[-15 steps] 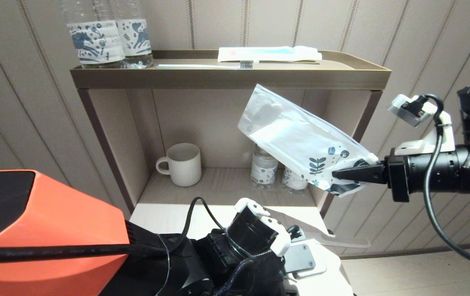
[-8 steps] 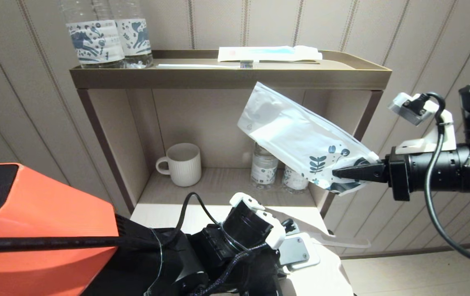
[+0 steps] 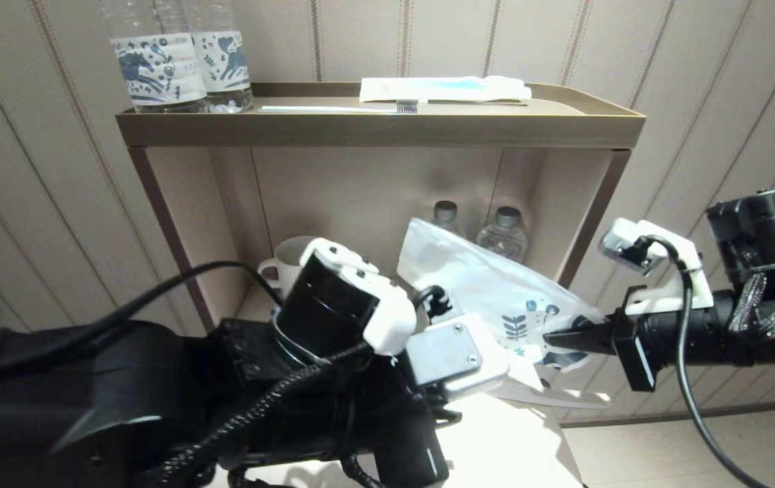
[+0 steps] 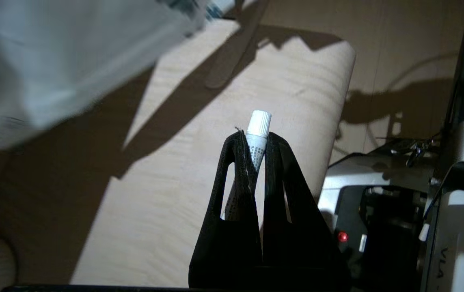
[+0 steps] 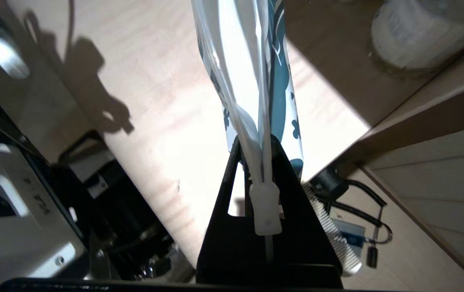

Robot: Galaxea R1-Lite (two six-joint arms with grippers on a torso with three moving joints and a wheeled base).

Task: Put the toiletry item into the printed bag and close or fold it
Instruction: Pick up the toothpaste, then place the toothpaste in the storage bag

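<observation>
My right gripper [image 3: 553,336] is shut on the blue-printed end of the printed bag [image 3: 475,288], holding it in the air, slanting up and left in front of the lower shelf. In the right wrist view the bag [image 5: 252,81] rises from the right gripper [image 5: 258,142], and its white slider [image 5: 265,211] sits between the fingers. My left gripper [image 4: 254,136] is shut on a small white toothpaste tube [image 4: 258,129], cap pointing away, over the pale tabletop [image 4: 199,162]. In the head view the left arm's wrist [image 3: 387,325] sits just left of the bag and hides the tube.
A brown shelf unit [image 3: 380,129] stands behind; its top tray holds two water bottles [image 3: 177,57], a toothbrush and a white packet with a light-blue stripe [image 3: 445,88]. The lower shelf has a white mug [image 3: 285,257] and two small bottles [image 3: 506,234]. A comb [image 5: 333,231] lies near the table's right edge.
The left arm has risen and moved forward, up beside the bag. The right gripper has lowered the bag, uncovering the two small bottles behind it.
</observation>
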